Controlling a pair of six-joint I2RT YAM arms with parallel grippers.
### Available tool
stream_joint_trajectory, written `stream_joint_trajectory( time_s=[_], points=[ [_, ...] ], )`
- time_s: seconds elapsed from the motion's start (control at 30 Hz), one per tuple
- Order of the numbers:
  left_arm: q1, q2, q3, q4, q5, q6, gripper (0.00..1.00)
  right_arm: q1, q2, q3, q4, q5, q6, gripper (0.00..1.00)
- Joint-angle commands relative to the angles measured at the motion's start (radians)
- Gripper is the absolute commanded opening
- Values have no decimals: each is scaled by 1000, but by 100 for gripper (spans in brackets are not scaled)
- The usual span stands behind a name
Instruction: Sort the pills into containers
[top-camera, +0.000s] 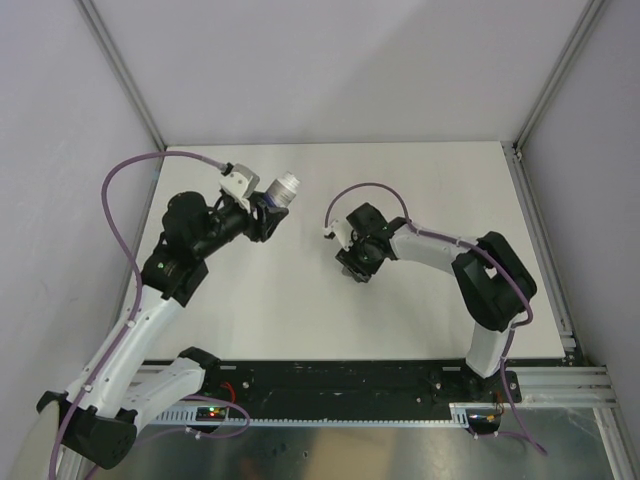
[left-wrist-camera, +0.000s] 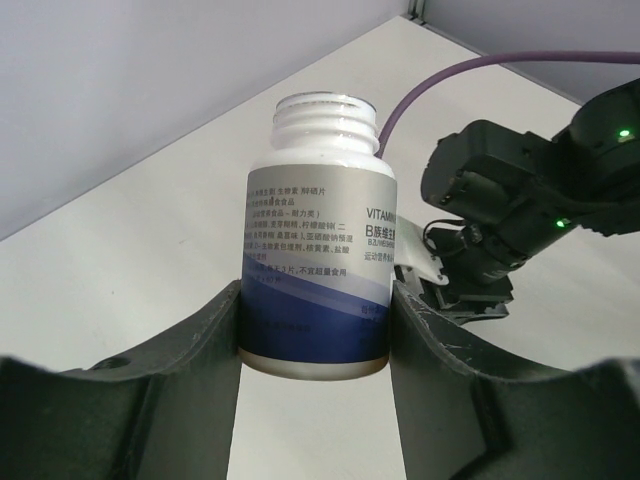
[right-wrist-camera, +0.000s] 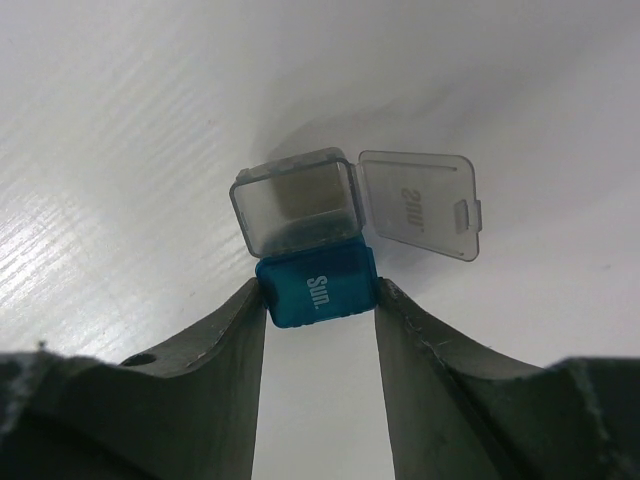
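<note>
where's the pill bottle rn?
Clamped in the left gripper, cap off, left of centre in the top view; the right gripper, shut on the containers, sits to its right. Pill bottle.

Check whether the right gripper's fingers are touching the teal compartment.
Touching. The right wrist view shows the right gripper with both fingers pressed against the teal compartment, no gap.

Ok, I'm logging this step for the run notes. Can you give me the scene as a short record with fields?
left gripper: shut on the white bottle
bottle state: cap off, threaded neck bare, printed label facing the left wrist camera
right gripper: shut on the teal-blue compartment, marked "Sun."
grey compartment: joined to the teal-blue one, on the side away from the fingers
lid: flipped open, lying beside the grey compartment
table: white, both arms reach over it
</note>
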Motion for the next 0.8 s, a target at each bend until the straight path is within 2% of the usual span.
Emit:
stream_joint_trajectory(
  time_s=[0.0, 0.5, 0.77],
  points=[
    [7, -3, -13, 34, -20, 31, 0, 22, -72, -56, 25, 100, 113, 36],
    [7, 2, -65, 24, -46, 77, 0, 62, -95, -66, 85, 185, 289, 43],
    [8, 8, -78, 21, -27, 83, 0, 77, -36, -15, 88, 178, 346, 50]
  ],
)
